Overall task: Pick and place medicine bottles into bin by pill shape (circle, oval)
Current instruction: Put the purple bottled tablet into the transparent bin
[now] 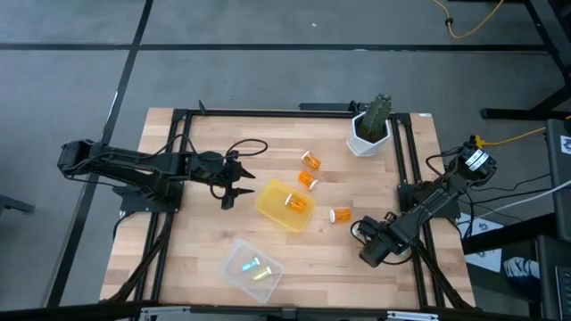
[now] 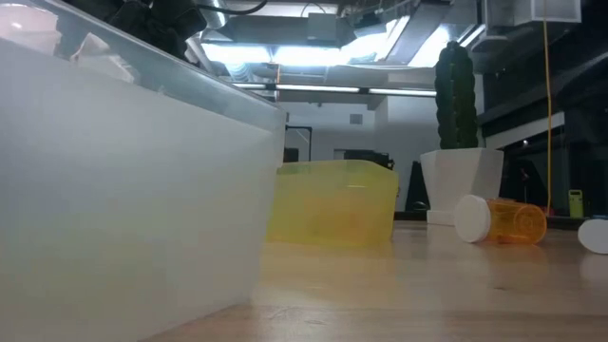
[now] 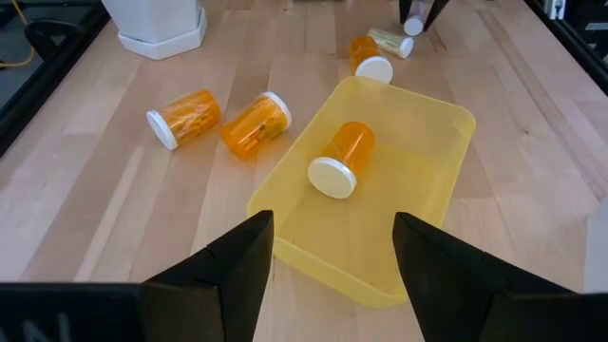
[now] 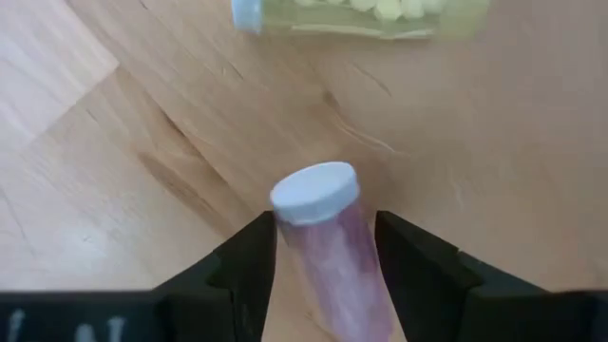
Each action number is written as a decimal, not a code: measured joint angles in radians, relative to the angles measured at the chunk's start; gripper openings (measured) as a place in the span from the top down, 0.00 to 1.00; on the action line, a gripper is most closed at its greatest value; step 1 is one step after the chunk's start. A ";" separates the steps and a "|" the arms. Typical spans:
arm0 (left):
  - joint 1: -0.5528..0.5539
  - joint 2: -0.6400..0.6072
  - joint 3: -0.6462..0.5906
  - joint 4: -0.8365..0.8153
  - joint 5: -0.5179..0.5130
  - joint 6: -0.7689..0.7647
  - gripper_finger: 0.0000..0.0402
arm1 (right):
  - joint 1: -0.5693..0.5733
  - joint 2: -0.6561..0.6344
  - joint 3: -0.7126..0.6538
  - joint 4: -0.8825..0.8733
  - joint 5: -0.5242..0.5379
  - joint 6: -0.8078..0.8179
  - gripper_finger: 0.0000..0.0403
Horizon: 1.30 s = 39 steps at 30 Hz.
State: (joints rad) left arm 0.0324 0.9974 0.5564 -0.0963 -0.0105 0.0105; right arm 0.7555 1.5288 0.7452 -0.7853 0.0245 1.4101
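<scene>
Only the right wrist view shows the right end effector [image 4: 323, 252] closing around a purple vial [image 4: 328, 242].

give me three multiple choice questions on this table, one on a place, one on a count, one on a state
1. Where does the cactus pot stand?
A. far right corner
B. near left corner
C. in the yellow bin

2. How many bottles lie in the yellow bin?
A. none
B. one
C. three

3. What is between the right gripper's fingers?
A. nothing
B. an orange bottle
C. a purple vial

Answers:
1 A, the high view shows it there.
2 B, a single orange bottle lies inside.
3 C, the right wrist view shows the white-capped vial between them.
</scene>
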 joint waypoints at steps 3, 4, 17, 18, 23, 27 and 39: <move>0.000 0.000 0.000 0.000 0.000 0.000 0.47 | 0.000 0.000 0.000 0.000 0.008 0.003 0.59; 0.000 0.000 0.000 0.000 0.000 0.000 0.47 | 0.000 0.000 0.000 0.000 0.008 0.006 0.60; 0.000 0.000 0.000 0.000 0.000 0.000 0.47 | 0.000 0.000 0.001 -0.015 0.038 0.524 0.76; 0.000 0.000 0.000 0.000 0.000 0.000 0.47 | 0.000 0.000 0.001 -0.015 0.051 0.566 0.77; 0.000 0.000 0.000 0.000 0.000 0.000 0.47 | 0.000 0.000 0.002 -0.019 0.145 0.693 0.77; 0.000 0.000 0.000 0.000 0.000 0.000 0.47 | 0.000 0.004 0.002 -0.018 0.351 0.820 0.77; 0.000 0.000 0.000 0.000 0.000 0.000 0.47 | 0.000 0.101 0.000 0.059 1.004 0.676 0.77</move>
State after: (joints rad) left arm 0.0324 0.9975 0.5564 -0.0963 -0.0104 0.0101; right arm 0.7555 1.6293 0.7456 -0.7262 1.0283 2.0860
